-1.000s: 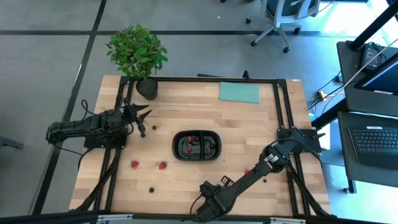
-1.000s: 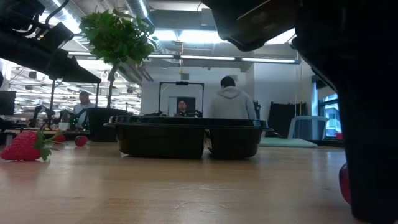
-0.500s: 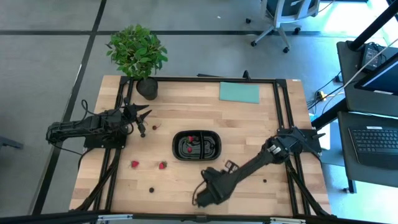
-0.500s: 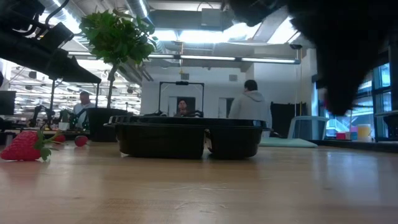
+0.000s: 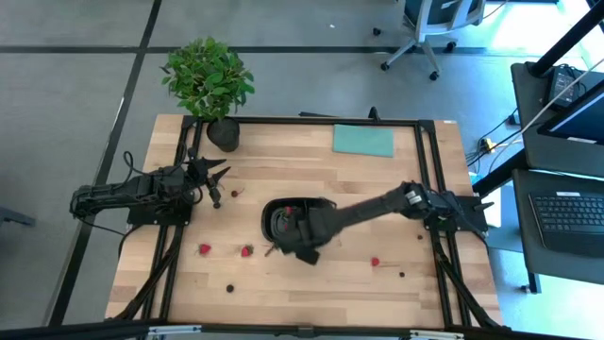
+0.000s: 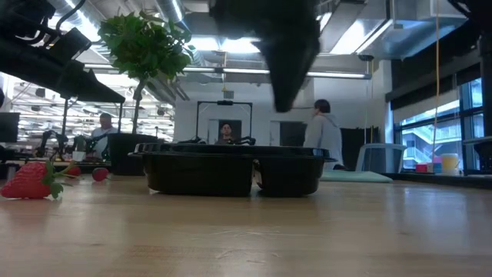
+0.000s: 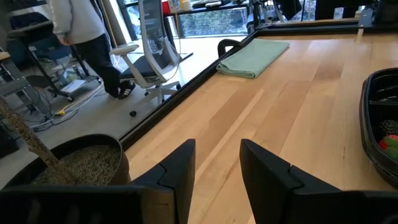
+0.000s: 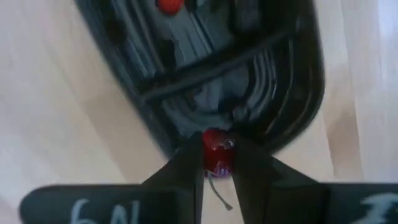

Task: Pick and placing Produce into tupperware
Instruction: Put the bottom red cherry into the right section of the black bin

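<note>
From above, the right gripper [image 5: 304, 247] is hanging over the near rim of the black shallow plastic two-compartment tray [image 5: 326, 210], which is sitting mid-counter on the pale wooden counter [image 5: 311, 170] with red fruit inside. Loose red strawberries [image 5: 246, 251] and small dark berries [image 5: 229, 286] are lying scattered on the wood, well apart from those jaws. The left gripper [image 5: 217, 181] is waiting off by the leafy green potted plant [image 5: 208, 80].

Down low, the tray [image 6: 231, 169] is sitting level, a strawberry [image 6: 29, 181] lying off to one side.

Left wrist view: the jaws are standing apart over bare wood, gripping nothing, with a folded teal cloth [image 7: 253, 58] beyond.

Right wrist view: the jaws are clamped on a small red cherry, directly over the tray's rim [image 8: 155, 134].
</note>
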